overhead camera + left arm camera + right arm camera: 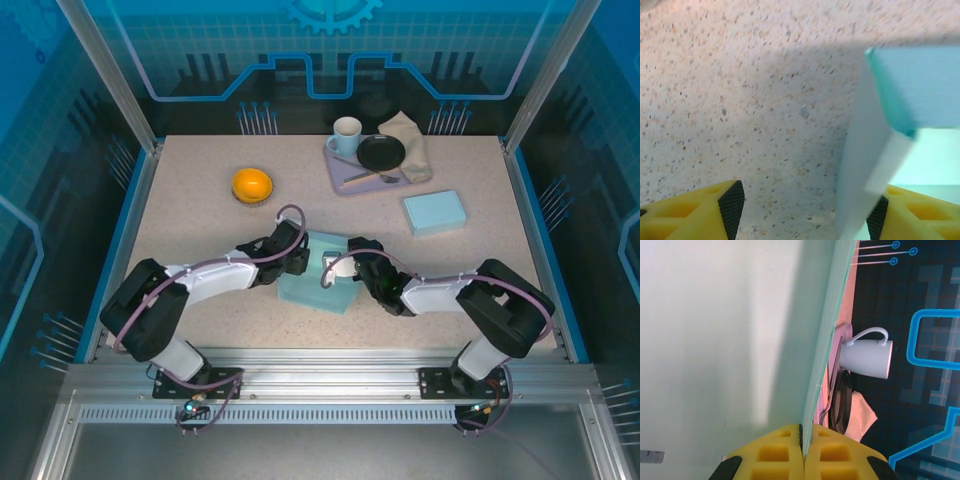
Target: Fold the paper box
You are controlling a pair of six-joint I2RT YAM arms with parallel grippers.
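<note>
Status, all three views:
- Found paper box (320, 285) at front-centre of worktop (200, 220), between the two arms. Pale teal, partly set up, with walls raised.
- Reading left gripper (805, 212) as released, with jaws wide and bare speckled worktop between the yellow fingers (690, 215). Seeing one upright box wall just beside the right-hand pad. Cannot tell whether touching.
- From top view, placing that gripper at the box's left edge, forearm lying low across the worktop.
- Reading right gripper (802, 440) as clenched on the paper box, fingers pressed together with a thin card edge running straight into the seam. Looking along a large pale panel left of that edge.
- From top view, placing the right gripper at the box's right side, next to a white patch on the box top. Cannot tell what the patch is.
- Noting, well apart from the box at the back of the worktop, a lilac tray (337, 165) carrying white mug (346, 135), black plate (381, 153) and spoon (372, 178). Beige napkin (410, 140) touching the tray's right side.
- Noting orange (252, 185) bowl at back left, on its own.
- Noting second blue box (434, 212) right of centre, lying flat, well apart from both arms.
</note>
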